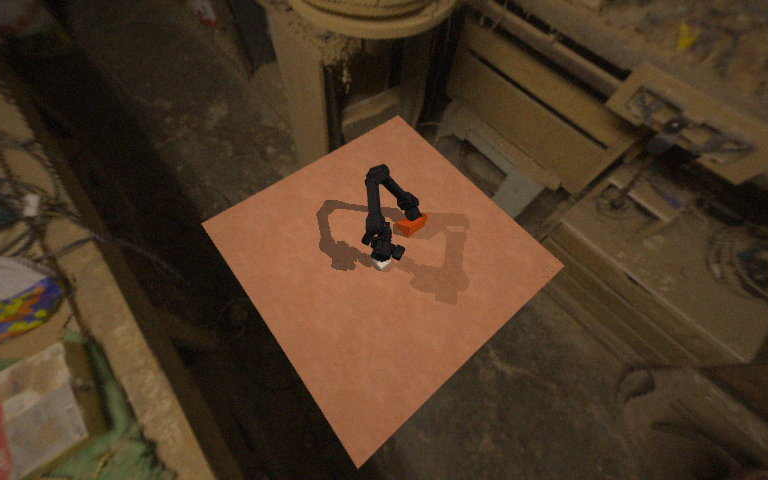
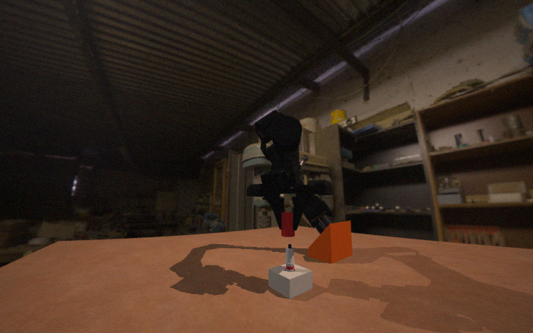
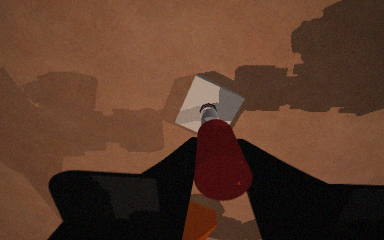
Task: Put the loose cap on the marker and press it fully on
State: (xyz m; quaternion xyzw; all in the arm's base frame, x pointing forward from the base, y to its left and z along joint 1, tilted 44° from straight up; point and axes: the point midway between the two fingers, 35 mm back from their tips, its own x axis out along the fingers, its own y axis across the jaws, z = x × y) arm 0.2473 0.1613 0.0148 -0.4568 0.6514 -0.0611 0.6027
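Note:
A white-grey marker [image 2: 289, 256] [image 3: 208, 113] with a black tip and a red band stands upright in the light grey holder block [image 2: 290, 280] [image 3: 194, 102] [image 1: 381, 264]. My gripper [image 2: 287, 220] [image 3: 216, 143] [image 1: 383, 246] is shut on the red cap [image 2: 287, 224] [image 3: 222, 161] and holds it upright in the air, right above the marker, with a small gap between the cap's lower end and the marker's tip. In the wrist view the cap lines up with the marker.
The orange wedge-shaped base [image 2: 330, 241] [image 1: 411, 224] [image 3: 198, 222] of the arm stands just behind and right of the block. The square reddish table [image 1: 376, 344] [image 2: 96, 288] ends in open edges, with workshop clutter all around.

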